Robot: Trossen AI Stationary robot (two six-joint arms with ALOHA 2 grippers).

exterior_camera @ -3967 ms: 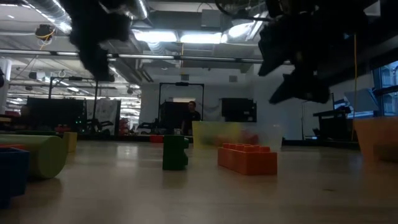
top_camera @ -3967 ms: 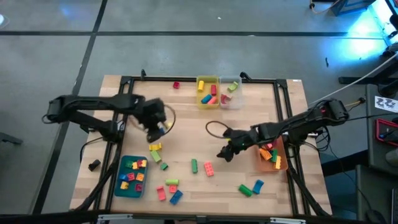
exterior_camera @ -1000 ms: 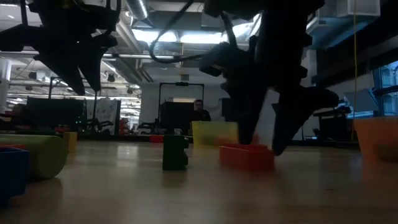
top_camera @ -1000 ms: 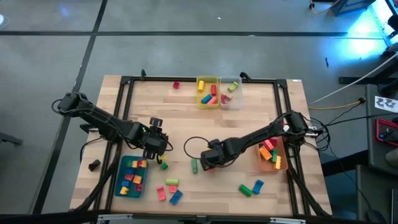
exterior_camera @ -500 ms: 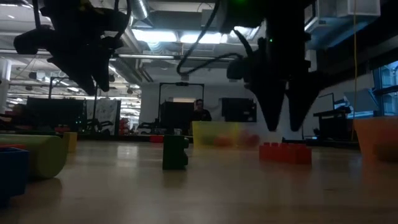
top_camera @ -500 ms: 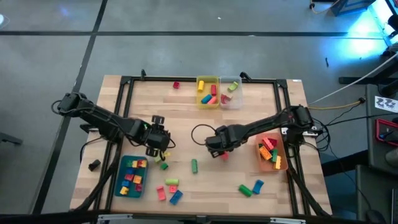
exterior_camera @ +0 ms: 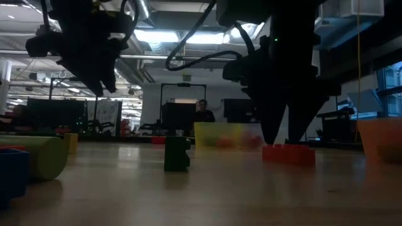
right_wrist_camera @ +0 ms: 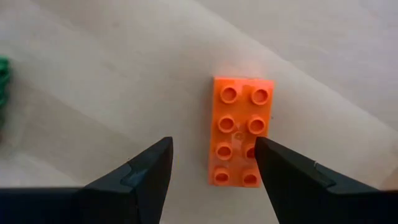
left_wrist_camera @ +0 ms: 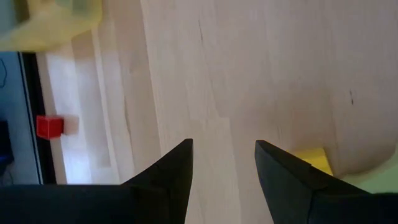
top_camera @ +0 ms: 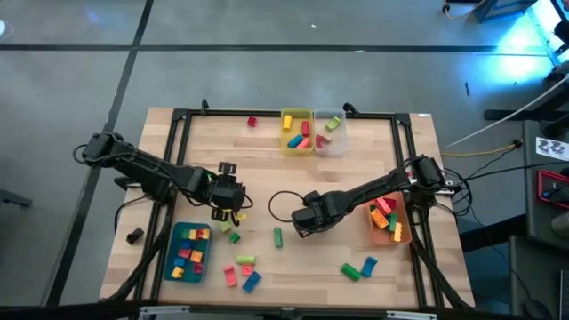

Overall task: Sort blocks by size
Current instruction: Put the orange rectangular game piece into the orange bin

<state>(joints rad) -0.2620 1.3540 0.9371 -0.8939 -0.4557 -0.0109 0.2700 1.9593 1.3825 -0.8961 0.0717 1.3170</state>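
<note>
Open left pincer (left_wrist_camera: 224, 163) — yellow block (left_wrist_camera: 312, 160) beside it.

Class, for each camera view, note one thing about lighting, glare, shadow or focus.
High view: blue glare at the top right corner, table evenly lit. Low view: both arms are backlit silhouettes against bright ceiling lights; the near green cylinder is blurred. Left wrist view: soft focus, red block fuzzy. Right wrist view: orange brick sharp, with a glare spot on its top edge.
</note>
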